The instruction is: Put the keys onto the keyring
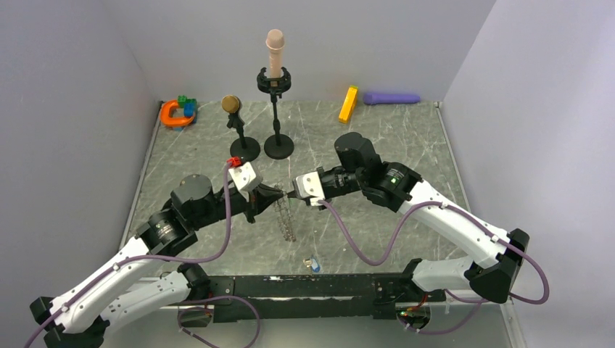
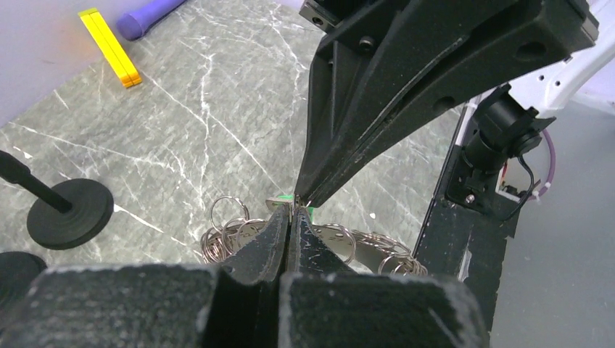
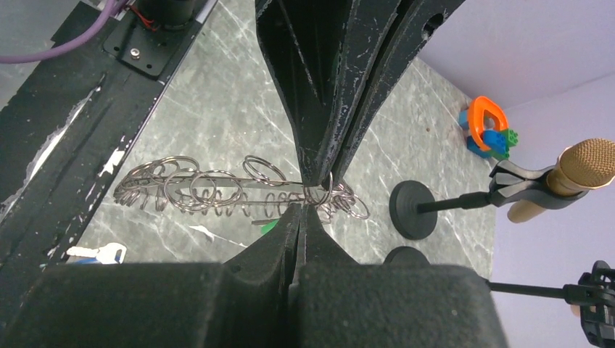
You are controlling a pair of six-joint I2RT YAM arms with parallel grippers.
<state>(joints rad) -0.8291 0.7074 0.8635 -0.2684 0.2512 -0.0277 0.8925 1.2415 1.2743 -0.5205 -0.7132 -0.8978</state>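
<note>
Working tip to tip on the near side of the tall stand (image 1: 279,147), with left gripper (image 2: 291,215) and right gripper (image 3: 299,212) both pinched fully closed.

On the left gripper: seemingly one small loop of the keyring (image 3: 190,190), hooked round its tip in the right wrist view. On the right gripper: seemingly the green key (image 3: 269,226), its head poking out just beside the tips. Neither hold certain, with the contact mostly hidden by the fingers.

Keyring: strung out from the tips toward the arms, away from the tall stand. Cannot tell whether it hangs or rests on the table. Blue-headed key (image 1: 313,264): farther again from the tall stand, well apart from the keyring.

Likely step: threading the green key onto the held loop.
- Keep the left grip firm so the loop does not swing.
- Bring the key's hole to the split in the loop, not to its closed side.
- Slide along the wire with a small turning move rather than a straight push, to avoid springing the key out.
- Go slowly: tiny key, easy to drop.
- Watch the slack loops beside the tips for snagging.
- Check in both wrist views that the key hangs from the wire before letting go.

No brand, label or writing readable anywhere.
</note>
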